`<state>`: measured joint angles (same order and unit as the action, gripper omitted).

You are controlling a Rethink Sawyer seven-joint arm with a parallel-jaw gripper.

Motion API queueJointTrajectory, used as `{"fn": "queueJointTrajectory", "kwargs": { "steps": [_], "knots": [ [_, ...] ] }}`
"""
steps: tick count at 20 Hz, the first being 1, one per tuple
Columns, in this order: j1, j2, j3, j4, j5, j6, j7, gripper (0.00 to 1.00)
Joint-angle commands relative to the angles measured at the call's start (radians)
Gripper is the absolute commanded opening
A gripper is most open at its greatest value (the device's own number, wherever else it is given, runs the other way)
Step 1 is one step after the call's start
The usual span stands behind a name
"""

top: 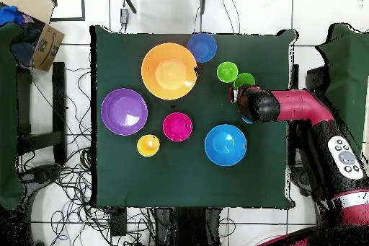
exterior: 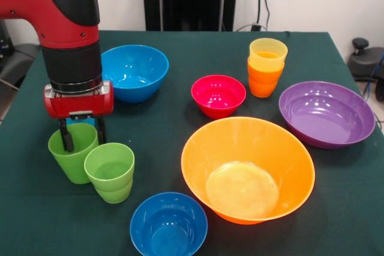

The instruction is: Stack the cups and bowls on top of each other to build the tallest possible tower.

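My gripper (exterior: 84,135) hangs low over the plain lime green cup (exterior: 72,151) at the table's left. Its fingers are apart, one down inside the cup and one beside its rim. A bit of the light blue cup (exterior: 83,122) shows between them, just behind the green cup. The stepped green cup (exterior: 110,171) stands touching the plain one. The tower (exterior: 267,67) is a yellow cup nested in the orange cup, also in the overhead view (top: 148,145). There, my arm (top: 277,106) hides the gripper. Loose bowls are the red (exterior: 218,95), two blue (exterior: 134,71) (exterior: 168,225), the purple (exterior: 327,114) and the large orange (exterior: 247,169).
The bowls stand apart on the green cloth (exterior: 180,124). The near blue bowl sits close to the table's front edge. Beside the table, a cardboard box (top: 36,23) and cables lie on the floor.
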<state>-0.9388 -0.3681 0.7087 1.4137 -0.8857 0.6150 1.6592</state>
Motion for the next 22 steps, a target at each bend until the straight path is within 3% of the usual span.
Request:
{"fn": "queueJointTrajectory", "kwargs": {
  "steps": [1, 2, 3, 14, 22],
  "knots": [
    [0.008, 0.026, 0.002, 0.033, -0.068, -0.033, -0.257, 1.0],
    [0.01, 0.025, 0.0, 0.031, -0.066, -0.027, -0.256, 1.0],
    [0.009, 0.025, 0.002, 0.033, -0.063, -0.025, -0.256, 0.0],
    [0.021, 0.02, 0.0, 0.038, -0.037, 0.006, -0.23, 0.0],
    [0.044, -0.123, 0.052, 0.099, 0.102, 0.173, -0.234, 0.0]
  ]
}}
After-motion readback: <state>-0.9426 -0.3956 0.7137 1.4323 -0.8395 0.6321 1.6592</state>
